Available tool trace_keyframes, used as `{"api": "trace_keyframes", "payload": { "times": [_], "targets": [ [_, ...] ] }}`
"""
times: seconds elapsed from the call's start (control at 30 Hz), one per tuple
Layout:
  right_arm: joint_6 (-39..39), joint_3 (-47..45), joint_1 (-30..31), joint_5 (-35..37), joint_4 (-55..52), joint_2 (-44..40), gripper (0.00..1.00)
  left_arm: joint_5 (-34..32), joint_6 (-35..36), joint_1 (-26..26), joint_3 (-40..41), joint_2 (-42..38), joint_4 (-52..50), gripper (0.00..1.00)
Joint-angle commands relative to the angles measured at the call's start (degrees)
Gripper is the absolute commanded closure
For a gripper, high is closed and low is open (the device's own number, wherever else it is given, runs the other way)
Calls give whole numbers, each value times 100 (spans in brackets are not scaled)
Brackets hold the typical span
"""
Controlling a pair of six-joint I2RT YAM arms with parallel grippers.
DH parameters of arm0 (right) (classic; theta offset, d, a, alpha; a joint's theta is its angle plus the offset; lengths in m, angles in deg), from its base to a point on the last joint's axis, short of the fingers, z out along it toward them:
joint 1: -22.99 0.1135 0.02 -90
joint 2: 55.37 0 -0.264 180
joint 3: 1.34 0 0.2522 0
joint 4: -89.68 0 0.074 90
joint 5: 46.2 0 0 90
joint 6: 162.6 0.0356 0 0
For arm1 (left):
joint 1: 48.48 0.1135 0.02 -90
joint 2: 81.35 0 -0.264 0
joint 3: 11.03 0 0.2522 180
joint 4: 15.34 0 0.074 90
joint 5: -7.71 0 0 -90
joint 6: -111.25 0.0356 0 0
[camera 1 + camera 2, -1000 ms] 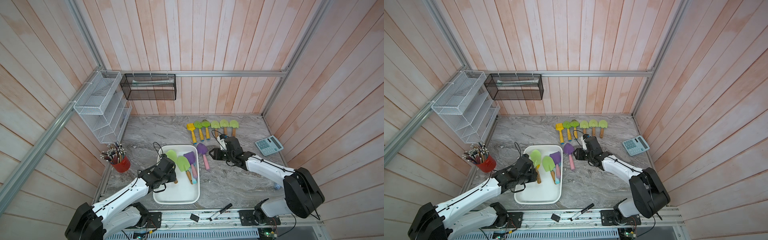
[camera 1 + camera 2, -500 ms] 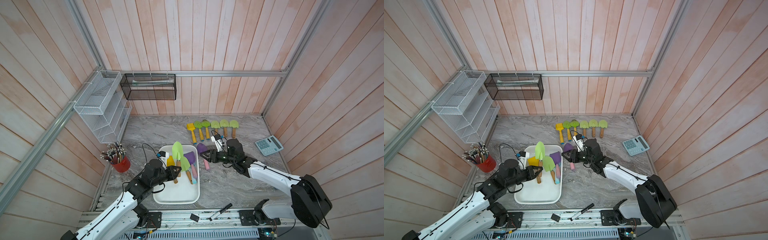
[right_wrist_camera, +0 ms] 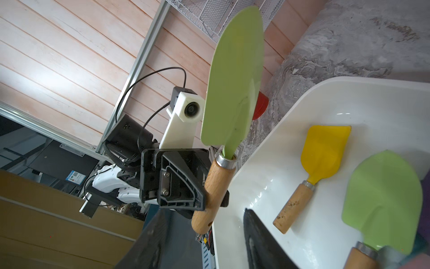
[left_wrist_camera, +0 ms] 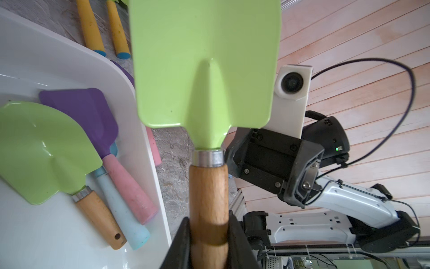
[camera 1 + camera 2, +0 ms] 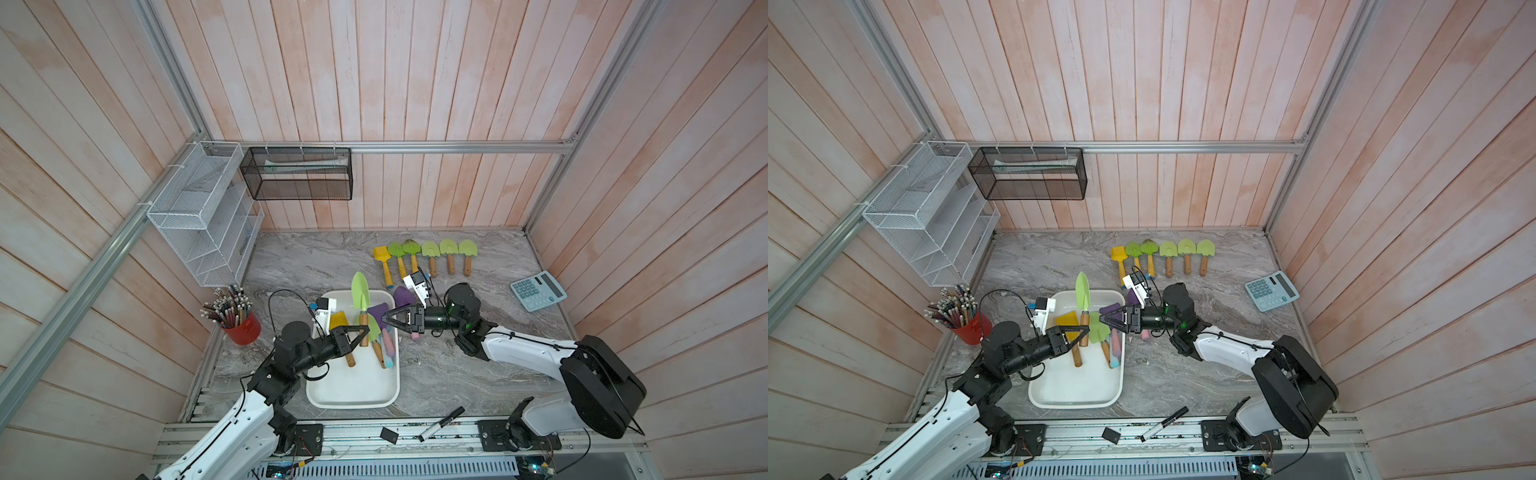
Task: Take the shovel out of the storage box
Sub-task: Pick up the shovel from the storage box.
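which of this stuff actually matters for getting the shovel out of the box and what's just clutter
Job: storage box; green shovel, gripped at its handle by the left gripper; open right gripper nearby; other shovels inside it; row of shovels already out.
Lying about: calculator, pencil cup, black mesh basket, white wire rack, marker.

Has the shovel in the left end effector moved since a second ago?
Yes. The shovel has lifted from the box; its blade now crosses the far rim.

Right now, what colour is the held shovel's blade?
The shovel blade is light green; left wrist view.
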Motion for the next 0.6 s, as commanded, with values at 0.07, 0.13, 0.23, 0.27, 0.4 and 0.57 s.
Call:
{"api": "trace_keyframes", "payload": {
  "times": [0.07, 0.13, 0.23, 0.27, 0.4, 0.57],
  "targets": [
    [480, 152, 65, -346, 974, 279, 44, 501, -446, 40, 205, -57, 1135, 84],
    [480, 248, 119, -358, 995, 368, 45, 542, -488, 52, 236, -53, 1258, 84],
    [568, 359, 174, -386, 1101, 528, 45, 636, -573, 54, 289, -16, 1519, 84],
    [622, 386, 183, -413, 1189, 590, 45, 671, -599, 52, 296, 15, 1597, 84],
    [815, 494, 225, -463, 1486, 771, 45, 768, -687, 47, 352, 143, 1858, 84],
    [1027, 717, 336, -569, 1816, 1030, 48, 827, -740, 46, 391, 217, 2035, 84]
  ]
}}
